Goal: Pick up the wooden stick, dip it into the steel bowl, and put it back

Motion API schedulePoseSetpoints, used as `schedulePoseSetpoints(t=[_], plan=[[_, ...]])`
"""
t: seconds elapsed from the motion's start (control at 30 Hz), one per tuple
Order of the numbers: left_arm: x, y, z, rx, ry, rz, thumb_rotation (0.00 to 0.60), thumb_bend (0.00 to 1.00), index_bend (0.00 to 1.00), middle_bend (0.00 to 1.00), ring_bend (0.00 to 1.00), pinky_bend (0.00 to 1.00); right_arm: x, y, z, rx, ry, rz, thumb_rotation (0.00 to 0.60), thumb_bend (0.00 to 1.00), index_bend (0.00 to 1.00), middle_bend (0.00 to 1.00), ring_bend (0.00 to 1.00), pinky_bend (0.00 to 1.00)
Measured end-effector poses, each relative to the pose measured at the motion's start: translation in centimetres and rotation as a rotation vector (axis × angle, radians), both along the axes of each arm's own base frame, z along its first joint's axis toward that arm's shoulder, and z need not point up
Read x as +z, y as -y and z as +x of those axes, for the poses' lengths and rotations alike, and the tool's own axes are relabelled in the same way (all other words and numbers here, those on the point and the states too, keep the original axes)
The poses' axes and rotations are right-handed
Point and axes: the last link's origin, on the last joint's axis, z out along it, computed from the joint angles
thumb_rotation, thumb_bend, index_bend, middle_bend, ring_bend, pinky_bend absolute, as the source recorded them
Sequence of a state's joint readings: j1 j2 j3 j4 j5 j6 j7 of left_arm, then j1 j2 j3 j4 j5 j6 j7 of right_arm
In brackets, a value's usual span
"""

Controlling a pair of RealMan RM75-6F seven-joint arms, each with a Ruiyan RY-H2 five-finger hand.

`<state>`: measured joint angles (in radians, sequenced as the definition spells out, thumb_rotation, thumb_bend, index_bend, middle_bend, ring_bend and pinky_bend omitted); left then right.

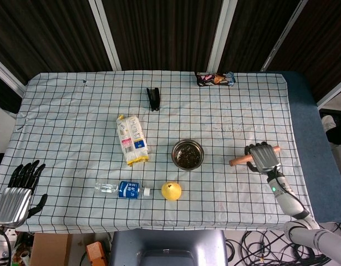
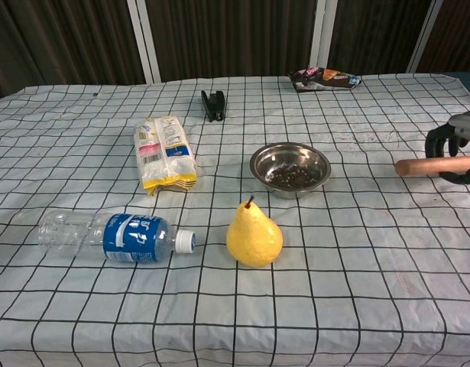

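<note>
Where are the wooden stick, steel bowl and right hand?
wooden stick (image 2: 419, 166), chest view, on the bare shaft near its free end.
steel bowl (image 1: 187, 154), head view, on the inside of the bowl.
right hand (image 1: 263, 157), head view, on the back of the hand holding the stick.

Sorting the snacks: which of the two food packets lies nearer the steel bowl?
The yellow-and-white packet, left of the steel bowl; the dark wrapper lies at the far edge.

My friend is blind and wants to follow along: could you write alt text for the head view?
The robot's right hand grips a round wooden stick to the right of a small steel bowl on a grid-patterned tablecloth. Also on the cloth are a yellow pear, a lying plastic water bottle and a yellow-and-white snack bag. The left hand rests open at the table's near left corner.
</note>
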<state>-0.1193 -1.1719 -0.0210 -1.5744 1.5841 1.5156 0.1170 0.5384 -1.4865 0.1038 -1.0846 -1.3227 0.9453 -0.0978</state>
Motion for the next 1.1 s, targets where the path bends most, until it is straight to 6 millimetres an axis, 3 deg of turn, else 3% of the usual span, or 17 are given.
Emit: schedulePoseSetpoints(t=[0.17, 0.6, 0.83, 1.1], plan=[[-0.1, 0.0, 0.0, 0.000, -0.002, -0.002, 0.600, 0.38, 0.00, 0.00, 0.00, 0.00, 1.0, -0.2, 1.4, -0.012, 0.215, -0.023, 0.600, 0.34, 0.71, 0.44, 0.39, 0.37], [-0.1, 0.0, 0.0, 0.001, -0.004, -0.007, 0.600, 0.38, 0.00, 0.00, 0.00, 0.00, 5.5, 0.0, 3.7, -0.194, 1.080, -0.041, 0.600, 0.40, 0.75, 0.45, 0.39, 0.37], [-0.2, -0.1, 0.0, 0.001, -0.004, -0.012, 0.600, 0.38, 0.00, 0.00, 0.00, 0.00, 6.1, 0.2, 3.3, -0.305, 1.295, -0.049, 0.600, 0.40, 0.75, 0.45, 0.39, 0.37], [-0.3, -0.1, 0.1, 0.001, -0.005, -0.018, 0.600, 0.38, 0.00, 0.00, 0.00, 0.00, 4.2, -0.2, 1.9, -0.484, 1.421, 0.017, 0.600, 0.40, 0.74, 0.45, 0.39, 0.37]])
